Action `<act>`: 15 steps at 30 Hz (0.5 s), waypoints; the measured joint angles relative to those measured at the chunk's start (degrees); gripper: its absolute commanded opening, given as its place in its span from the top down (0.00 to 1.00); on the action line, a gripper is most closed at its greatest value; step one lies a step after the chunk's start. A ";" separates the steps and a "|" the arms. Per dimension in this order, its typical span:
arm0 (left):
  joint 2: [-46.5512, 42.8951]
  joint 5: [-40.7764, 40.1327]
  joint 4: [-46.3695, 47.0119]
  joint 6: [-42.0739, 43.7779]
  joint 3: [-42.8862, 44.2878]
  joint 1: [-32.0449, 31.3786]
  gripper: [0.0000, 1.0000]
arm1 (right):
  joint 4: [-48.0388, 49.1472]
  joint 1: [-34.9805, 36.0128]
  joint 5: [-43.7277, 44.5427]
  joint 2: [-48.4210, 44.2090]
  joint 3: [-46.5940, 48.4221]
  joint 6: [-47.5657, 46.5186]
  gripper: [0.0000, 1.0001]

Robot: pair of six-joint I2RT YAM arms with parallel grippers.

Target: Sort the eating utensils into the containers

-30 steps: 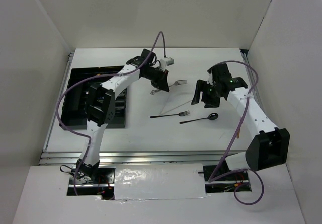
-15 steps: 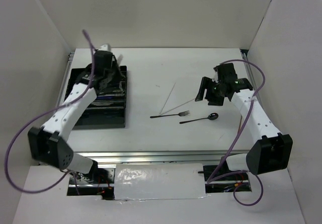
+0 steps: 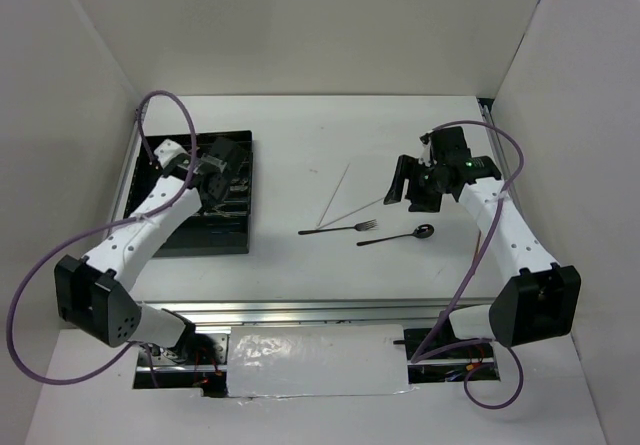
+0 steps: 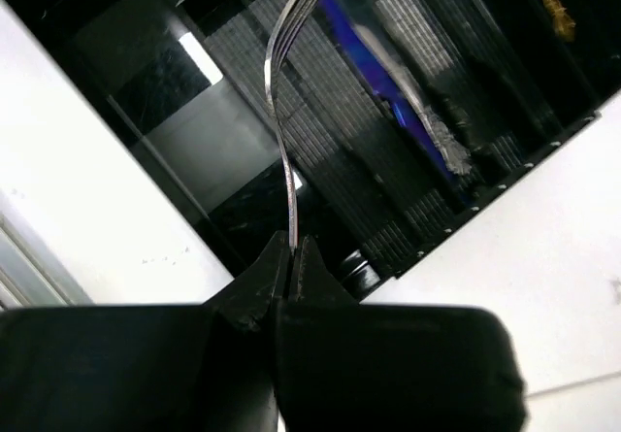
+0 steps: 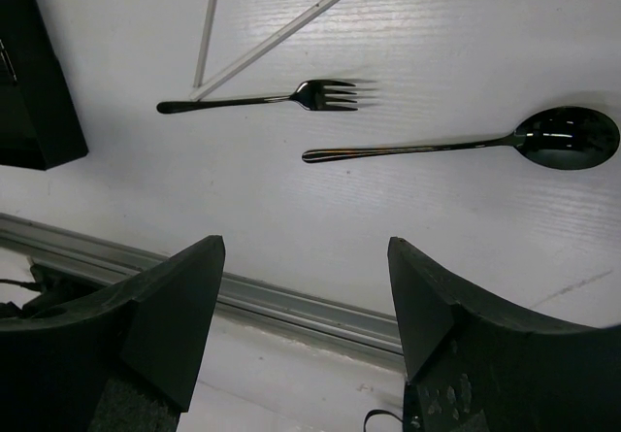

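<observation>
My left gripper (image 3: 216, 162) hangs over the black tray (image 3: 170, 237) at the left and is shut (image 4: 291, 248) on the handle of a silver fork (image 4: 281, 112), seen edge-on above the tray's compartments (image 4: 243, 209). A dark blue knife (image 4: 388, 83) and a silver piece lie in the tray, with a gold-tipped piece (image 4: 553, 0) farther off. My right gripper (image 3: 410, 190) is open (image 5: 306, 243) and empty above the table. Below it lie a black fork (image 3: 340, 229) (image 5: 262, 100), a black spoon (image 3: 397, 236) (image 5: 456, 146) and two silver chopsticks (image 3: 338, 193) (image 5: 291, 29).
White walls close in the table on three sides. A metal rail (image 3: 300, 310) runs along the near edge, also in the right wrist view (image 5: 291, 301). The tray's corner shows at the left of the right wrist view (image 5: 39, 83).
My left arm swung from the table's middle to the tray at the left, carrying the silver fork off the table. My right gripper barely moved.
</observation>
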 measured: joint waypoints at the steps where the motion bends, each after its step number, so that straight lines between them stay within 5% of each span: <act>1: 0.68 -0.44 -1.64 -2.62 -0.17 -0.66 1.00 | 0.00 0.00 -0.15 0.04 0.00 -0.09 0.24; 15: 2.19 -1.95 -8.44 -25.42 -10.67 -1.60 1.00 | -0.09 0.11 -1.29 1.90 0.00 -0.87 0.24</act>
